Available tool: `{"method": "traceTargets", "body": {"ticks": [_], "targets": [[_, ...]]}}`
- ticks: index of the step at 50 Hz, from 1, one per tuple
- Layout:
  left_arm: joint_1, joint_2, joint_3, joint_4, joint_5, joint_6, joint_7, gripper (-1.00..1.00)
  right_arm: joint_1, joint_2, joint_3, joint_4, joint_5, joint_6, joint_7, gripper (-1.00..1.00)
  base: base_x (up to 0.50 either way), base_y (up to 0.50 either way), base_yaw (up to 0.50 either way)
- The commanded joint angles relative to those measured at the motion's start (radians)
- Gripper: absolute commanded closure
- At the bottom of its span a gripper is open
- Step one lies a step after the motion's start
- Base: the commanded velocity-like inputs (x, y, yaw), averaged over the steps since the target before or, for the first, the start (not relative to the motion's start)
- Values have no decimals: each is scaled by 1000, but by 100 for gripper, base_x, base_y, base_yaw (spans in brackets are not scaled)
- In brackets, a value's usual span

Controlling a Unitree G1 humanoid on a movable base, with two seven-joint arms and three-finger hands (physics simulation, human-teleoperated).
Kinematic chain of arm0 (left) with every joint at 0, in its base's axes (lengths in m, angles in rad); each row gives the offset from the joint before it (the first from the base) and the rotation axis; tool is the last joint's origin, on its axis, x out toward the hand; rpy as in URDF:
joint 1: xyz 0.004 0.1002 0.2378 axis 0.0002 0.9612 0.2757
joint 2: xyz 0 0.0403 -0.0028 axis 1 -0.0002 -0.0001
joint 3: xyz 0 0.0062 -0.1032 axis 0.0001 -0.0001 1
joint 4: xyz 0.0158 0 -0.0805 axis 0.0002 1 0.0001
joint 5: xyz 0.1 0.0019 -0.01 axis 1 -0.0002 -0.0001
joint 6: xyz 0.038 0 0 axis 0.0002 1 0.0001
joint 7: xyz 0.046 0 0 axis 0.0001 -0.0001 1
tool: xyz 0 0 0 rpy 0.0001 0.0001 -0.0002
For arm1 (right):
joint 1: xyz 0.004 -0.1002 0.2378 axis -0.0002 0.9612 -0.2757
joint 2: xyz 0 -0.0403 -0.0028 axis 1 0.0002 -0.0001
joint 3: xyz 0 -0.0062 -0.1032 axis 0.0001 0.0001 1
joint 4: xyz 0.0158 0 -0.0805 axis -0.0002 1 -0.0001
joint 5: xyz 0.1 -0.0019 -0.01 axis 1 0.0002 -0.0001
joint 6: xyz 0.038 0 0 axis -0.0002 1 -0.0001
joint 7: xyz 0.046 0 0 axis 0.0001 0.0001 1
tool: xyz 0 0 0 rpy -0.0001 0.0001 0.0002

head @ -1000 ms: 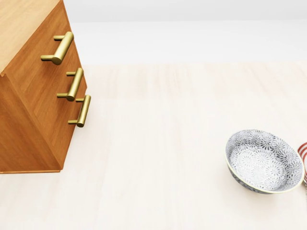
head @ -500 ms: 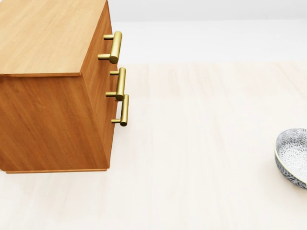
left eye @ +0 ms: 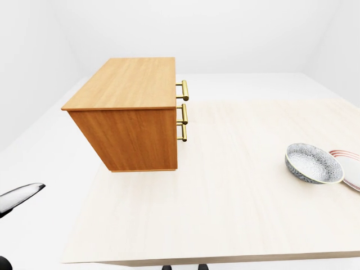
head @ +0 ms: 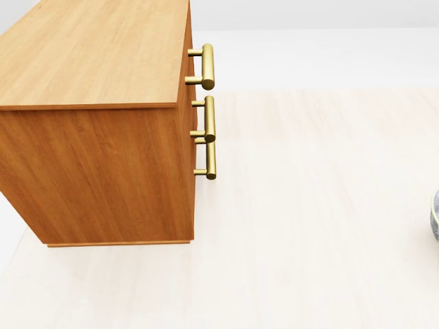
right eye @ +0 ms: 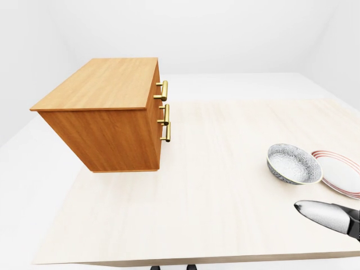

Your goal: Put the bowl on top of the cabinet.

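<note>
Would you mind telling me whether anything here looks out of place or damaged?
Nothing is spilled or broken. The cabinet stands right at the table's left edge in the right-eye view, and the bowl sits close beside a plate.

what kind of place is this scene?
Looks like a bare simulated test room, not a real kitchen: plain white walls, one pale wooden table carrying a wooden cabinet with brass handles, a patterned bowl and a striped plate.
</note>
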Motion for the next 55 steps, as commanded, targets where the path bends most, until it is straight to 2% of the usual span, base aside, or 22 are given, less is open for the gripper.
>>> {"method": "traceTargets", "body": {"ticks": [1, 5, 8, 13, 14, 17, 24, 27, 35, 42, 44, 45, 49, 53, 55], "targets": [[1, -4, -7, 0, 8, 0, -3, -100, -42, 19, 2, 0, -42, 0, 27, -100, 0, 0, 0], [0, -3, -5, -4, 6, 0, -2, -100, -90, 18, -9, 0, -83, 0, 65, -100, 0, 0, 0], [0, -4, -9, -2, 10, 0, -3, -100, -172, 40, -22, 0, -168, 0, 137, -100, 0, 0, 0], [-1, -4, -9, -2, 11, 0, -3, -100, -194, 56, -29, 0, -196, 0, 169, -100, 0, 0, 0], [-2, -3, -11, -3, 13, 0, -3, -100, -280, -51, 26, 191, -319, 0, 180, -100, 0, 0, 0], [-5, -1, -11, -2, 13, 0, -1, -100, -341, -67, 49, 297, -416, 0, 234, -100, 0, 0, 0], [-8, 4, -15, -11, 13, 0, 4, -100, -410, -136, 208, 636, -698, 0, 316, -100, 0, 0, 0], [-11, 6, -13, -10, 11, 0, 3, -100, -437, -141, 213, 722, -720, 0, 328, -100, 0, 0, 0], [-12, 6, -15, -6, 14, 0, 2, -100, -507, -229, 303, 1141, -814, 0, 290, -100, 0, 0, 0], [-12, 6, -14, -6, 15, 0, 1, -100, -593, -306, 395, 1430, -829, 0, 256, -100, 0, 0, 0], [-11, 5, -17, -6, 17, 0, 0, -100, -648, -327, 427, 1532, -802, 0, 282, -100, 0, 0, 0], [-9, 1, -23, -5, 24, 0, -2, -100, -680, -355, 472, 1614, -849, 0, 269, -100, 0, 0, 0], [-11, 4, -17, -8, 18, 0, 0, -100, -765, -405, 556, 1793, -920, 0, 271, -100, 0, 0, 0], [-10, 0, -25, -7, 27, 0, -2, -100, -838, -436, 642, 1916, -1035, -2, 307, -100, 0, 0, 0], [-10, -1, -23, -5, 26, 0, -4, -100, -852, -440, 659, 1960, -1082, -11, 318, -100, 0, 0, 0]]}}
